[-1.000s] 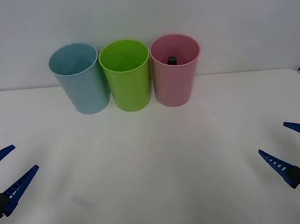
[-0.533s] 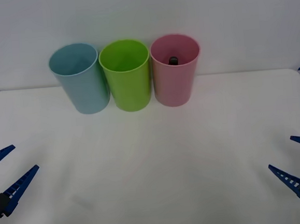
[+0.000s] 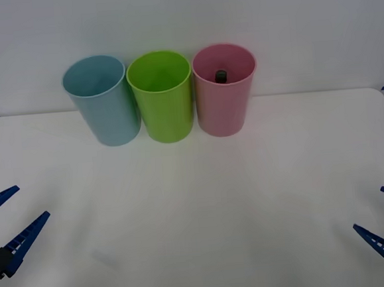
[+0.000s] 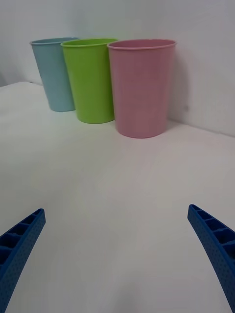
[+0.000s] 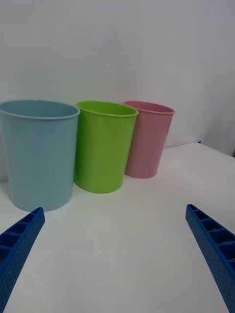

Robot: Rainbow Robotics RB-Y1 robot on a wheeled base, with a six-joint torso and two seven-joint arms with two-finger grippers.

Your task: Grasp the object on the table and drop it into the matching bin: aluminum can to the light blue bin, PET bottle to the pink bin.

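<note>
Inside the pink bin (image 3: 226, 101) (image 4: 142, 88) (image 5: 149, 139) at the back of the white table (image 3: 197, 203) stands the PET bottle (image 3: 220, 76); just its black cap and dark top peek above the near rim. The light blue bin (image 3: 102, 104) (image 4: 54, 73) (image 5: 39, 156) stands two places to its left. My right gripper (image 3: 369, 208) (image 4: 116, 210) hangs open and holding nothing at the table's near right corner, far from the bins. At the near left edge my left gripper (image 3: 32, 200) (image 5: 115, 209) is open too, with nothing between its fingers.
A green bin (image 3: 162, 96) (image 4: 90, 80) (image 5: 104, 146) stands between the light blue and pink bins, all three close together in a row against the white back wall. Broad bare tabletop lies between the bins and both grippers.
My right gripper has drawn back toward the near right corner, staying open. The left gripper, the bins and the bottle have not moved.
</note>
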